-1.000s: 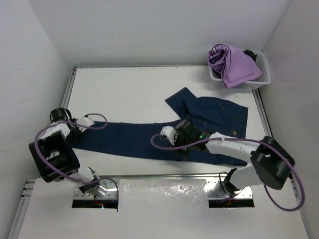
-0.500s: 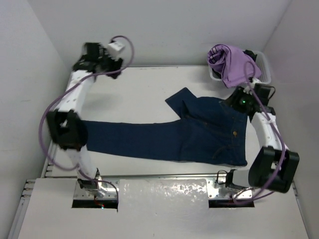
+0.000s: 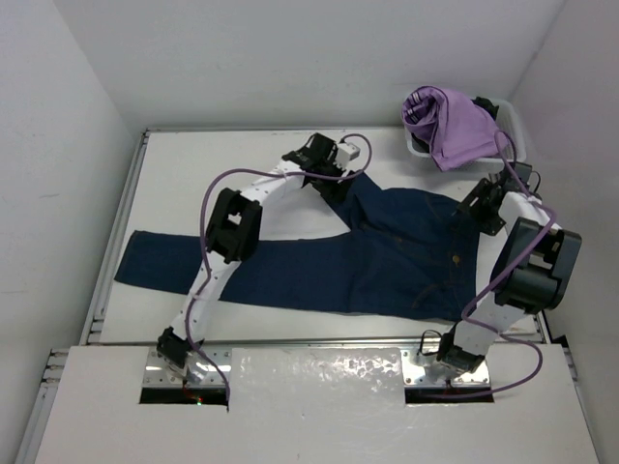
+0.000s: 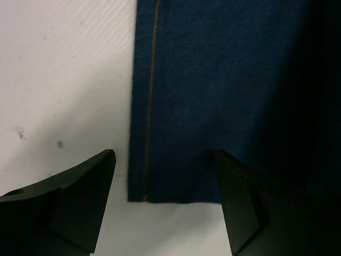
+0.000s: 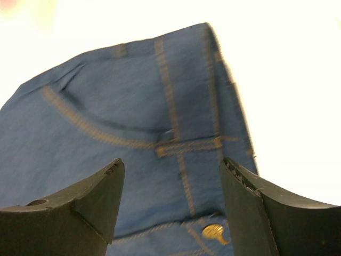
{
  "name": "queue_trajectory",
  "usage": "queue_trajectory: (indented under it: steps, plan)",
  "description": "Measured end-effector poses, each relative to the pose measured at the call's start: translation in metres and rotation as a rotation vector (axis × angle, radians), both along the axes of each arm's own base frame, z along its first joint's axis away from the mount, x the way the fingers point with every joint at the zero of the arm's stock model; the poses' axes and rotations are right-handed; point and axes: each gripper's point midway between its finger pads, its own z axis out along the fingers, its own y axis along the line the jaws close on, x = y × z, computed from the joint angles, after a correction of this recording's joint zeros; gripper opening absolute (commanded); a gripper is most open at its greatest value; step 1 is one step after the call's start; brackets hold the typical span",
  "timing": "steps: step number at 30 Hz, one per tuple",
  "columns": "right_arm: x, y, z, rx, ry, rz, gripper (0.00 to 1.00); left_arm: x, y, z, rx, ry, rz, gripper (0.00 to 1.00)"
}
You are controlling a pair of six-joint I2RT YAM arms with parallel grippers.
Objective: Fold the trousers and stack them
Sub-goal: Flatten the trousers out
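The trousers (image 3: 290, 271) are dark blue jeans lying flat on the white table. One leg stretches to the left and the other angles toward the back. My left gripper (image 3: 337, 184) hovers open over the hem of that angled leg. In the left wrist view the hem (image 4: 176, 181), with its orange seam, lies between the spread fingers (image 4: 80, 208), untouched. My right gripper (image 3: 482, 206) stands open above the waistband's far corner. The right wrist view shows the waistband (image 5: 176, 144), a belt loop and a brass button (image 5: 214, 231) between its fingers (image 5: 256, 213).
A white basket (image 3: 513, 155) at the back right holds a lilac garment (image 3: 455, 126), just behind my right gripper. Grey walls close in the table's left, back and right sides. Bare tabletop (image 3: 232, 155) lies beyond the jeans at the back left.
My left arm swung from the left leg's end to the angled leg's hem. My right gripper moved from the middle of the jeans to the waistband's far corner. Both grippers' jaws have spread wider.
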Motion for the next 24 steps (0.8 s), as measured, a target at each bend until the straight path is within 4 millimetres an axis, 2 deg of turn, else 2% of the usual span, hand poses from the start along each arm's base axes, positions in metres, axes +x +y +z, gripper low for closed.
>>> queue_trajectory:
  steps: [3,8,12,15,18,19,20,23,24]
  plan:
    - [-0.001,-0.012,-0.011,-0.009,0.029,-0.039,0.70,-0.003,-0.011,-0.001,-0.006,-0.005,0.013,0.70]
    - [0.000,-0.024,-0.023,-0.023,0.068,-0.067,0.73,0.002,-0.001,-0.007,0.031,-0.025,0.082,0.70]
    - [0.026,-0.036,-0.029,-0.032,0.057,-0.066,0.76,0.002,0.017,-0.009,0.099,-0.042,0.139,0.73]
    - [0.031,-0.039,-0.041,-0.037,0.080,-0.067,0.76,0.004,0.021,-0.009,0.114,-0.049,0.157,0.76]
    - [0.033,-0.041,-0.053,-0.051,0.115,-0.067,0.75,0.002,0.018,-0.009,0.104,-0.042,0.147,0.74]
    - [0.034,-0.040,-0.052,-0.055,0.109,-0.065,0.74,0.000,0.016,-0.009,0.099,-0.038,0.141,0.70]
    - [0.035,-0.040,-0.052,-0.061,0.110,-0.063,0.73,-0.001,0.014,-0.009,0.097,-0.036,0.135,0.56]
    - [0.036,-0.039,-0.053,-0.075,0.111,-0.062,0.66,-0.008,0.006,-0.010,0.089,-0.023,0.109,0.31]
    - [0.036,-0.039,-0.054,-0.079,0.109,-0.059,0.60,-0.012,0.002,-0.010,0.085,-0.019,0.094,0.19]
